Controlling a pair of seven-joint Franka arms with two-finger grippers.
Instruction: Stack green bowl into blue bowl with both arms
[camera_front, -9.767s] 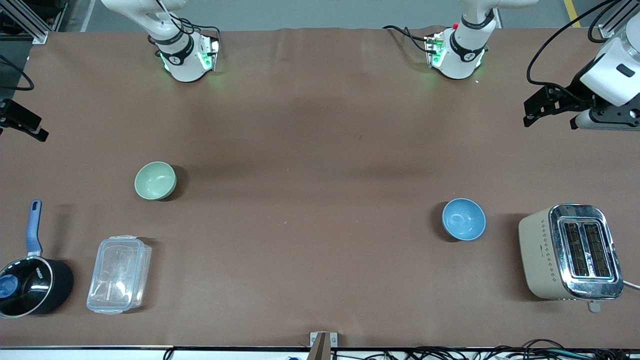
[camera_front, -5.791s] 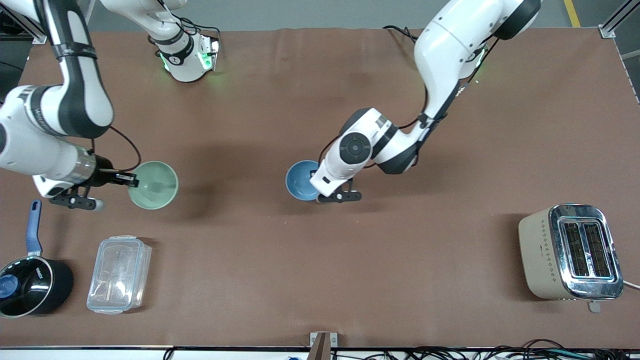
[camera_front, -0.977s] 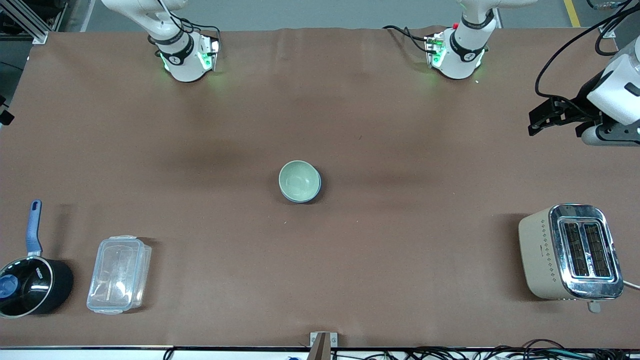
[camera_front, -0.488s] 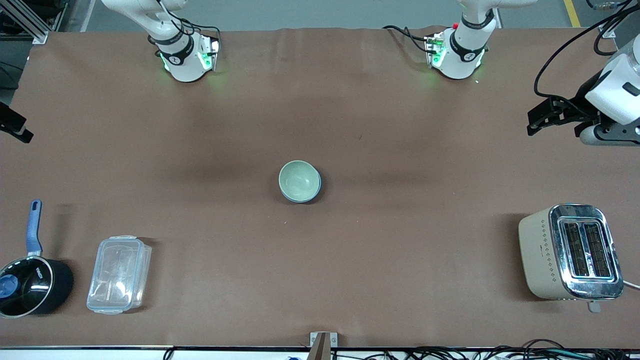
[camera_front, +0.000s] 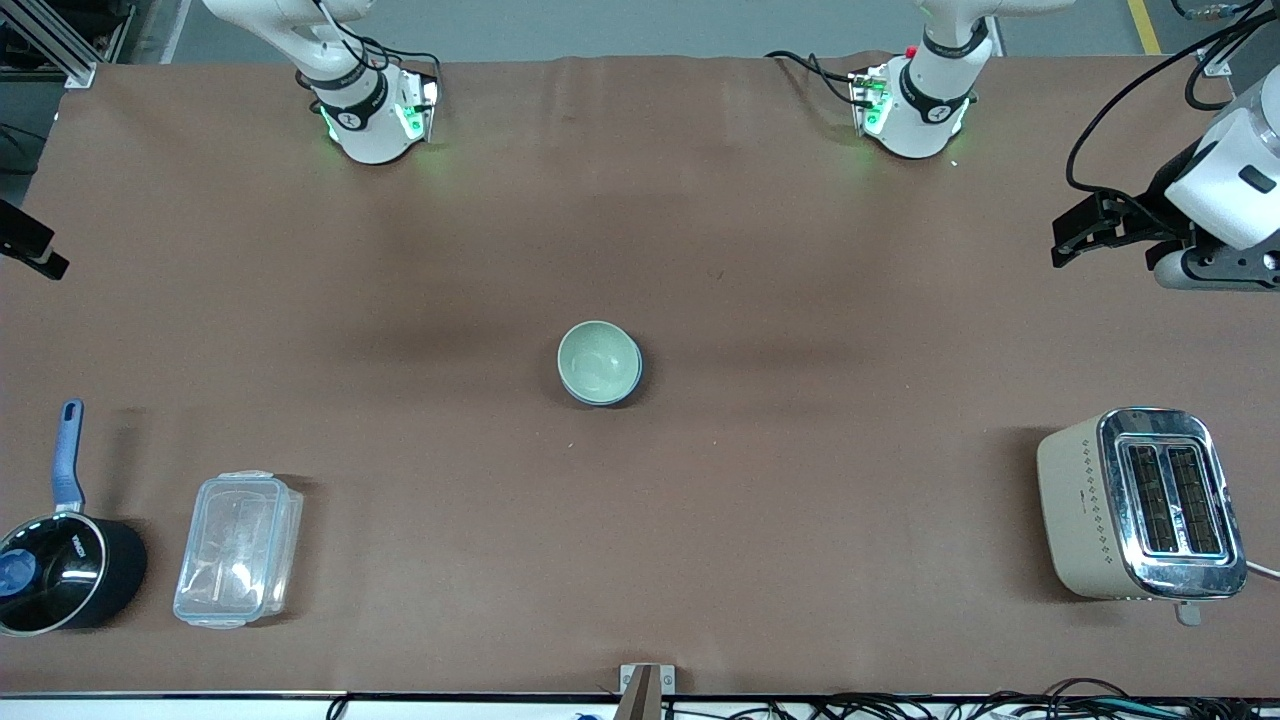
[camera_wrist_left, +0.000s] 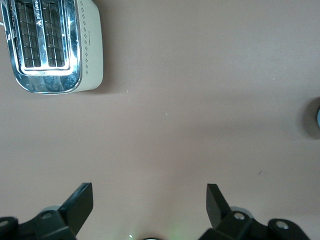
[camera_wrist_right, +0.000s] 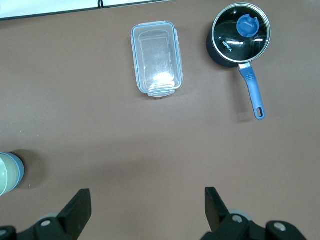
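Note:
The pale green bowl sits nested in the blue bowl at the middle of the table; only a thin blue rim shows around it. The stack also shows at the edge of the right wrist view, and a sliver of it in the left wrist view. My left gripper is open and empty, up over the left arm's end of the table, and shows in its wrist view. My right gripper is open and empty over the right arm's end, and shows in its wrist view.
A cream and chrome toaster stands at the left arm's end, nearer the front camera; it also shows in the left wrist view. A clear lidded box and a black saucepan with blue handle sit at the right arm's end.
Earlier the bowls stood apart; each arm carried one to the middle, and they now sit stacked there with both arms drawn back. In the last second the grippers shifted only slightly.

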